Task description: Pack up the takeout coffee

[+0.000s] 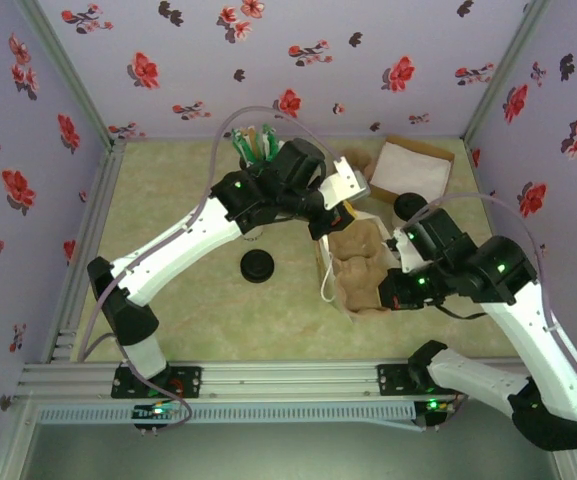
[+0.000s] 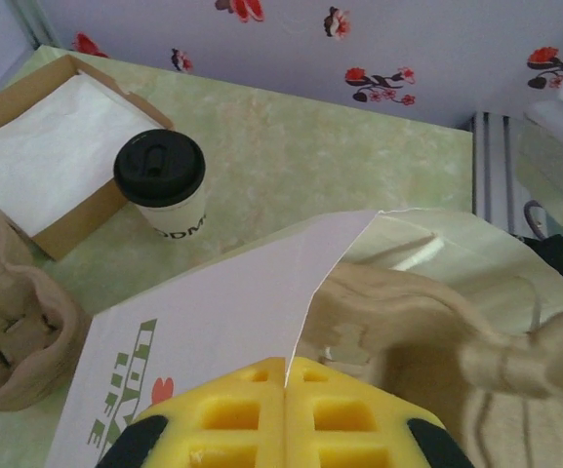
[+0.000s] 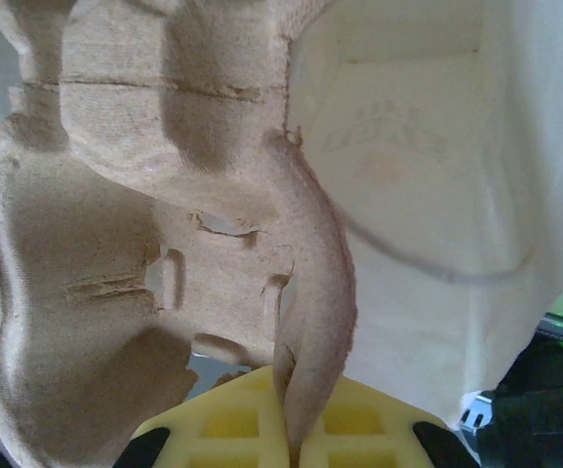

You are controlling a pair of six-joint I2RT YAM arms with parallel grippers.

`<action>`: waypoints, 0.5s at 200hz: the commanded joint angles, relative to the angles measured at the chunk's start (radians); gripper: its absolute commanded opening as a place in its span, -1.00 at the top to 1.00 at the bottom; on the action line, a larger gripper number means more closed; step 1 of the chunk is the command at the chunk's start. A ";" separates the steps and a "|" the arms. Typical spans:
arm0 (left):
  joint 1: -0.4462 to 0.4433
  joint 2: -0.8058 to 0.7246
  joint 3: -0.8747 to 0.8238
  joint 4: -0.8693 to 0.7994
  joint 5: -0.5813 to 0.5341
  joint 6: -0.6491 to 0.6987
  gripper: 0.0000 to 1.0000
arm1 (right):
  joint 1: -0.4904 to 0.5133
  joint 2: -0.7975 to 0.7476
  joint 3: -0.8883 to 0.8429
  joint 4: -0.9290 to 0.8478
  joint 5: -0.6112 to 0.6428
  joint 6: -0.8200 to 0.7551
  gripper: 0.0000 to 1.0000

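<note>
The takeout coffee, a small cream cup with a black lid, stands upright on the table beside a cardboard box; from above the takeout coffee is just behind the right arm. My left gripper is shut on the top edge of a white paper bag. That left gripper is above the bag. My right gripper is shut on the rim of the brown pulp carrier. The carrier hangs at the bag's mouth, with the right gripper at its near right edge.
A brown box lined with white paper sits at the back right. A pink cup of green sachets stands at the back behind the left arm. A loose black lid lies left of the bag. Flowered walls close in three sides.
</note>
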 commanded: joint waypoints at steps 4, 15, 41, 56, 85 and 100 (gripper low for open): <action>-0.017 -0.034 -0.014 -0.036 0.064 0.035 1.00 | -0.001 0.034 0.035 0.021 0.094 -0.003 1.00; -0.020 -0.036 -0.013 -0.040 0.065 0.037 1.00 | -0.001 0.053 0.031 0.020 0.116 -0.008 1.00; -0.023 -0.038 -0.013 -0.048 0.074 0.041 1.00 | -0.001 0.069 0.030 0.036 0.177 -0.014 1.00; -0.025 -0.039 -0.010 -0.050 0.078 0.036 1.00 | -0.001 0.071 0.013 0.067 0.157 -0.011 1.00; -0.027 -0.030 -0.001 -0.053 0.096 0.021 1.00 | 0.010 0.071 -0.047 0.148 0.156 0.001 1.00; -0.026 -0.018 0.017 -0.067 0.103 0.007 1.00 | 0.029 0.072 -0.073 0.185 0.183 0.004 1.00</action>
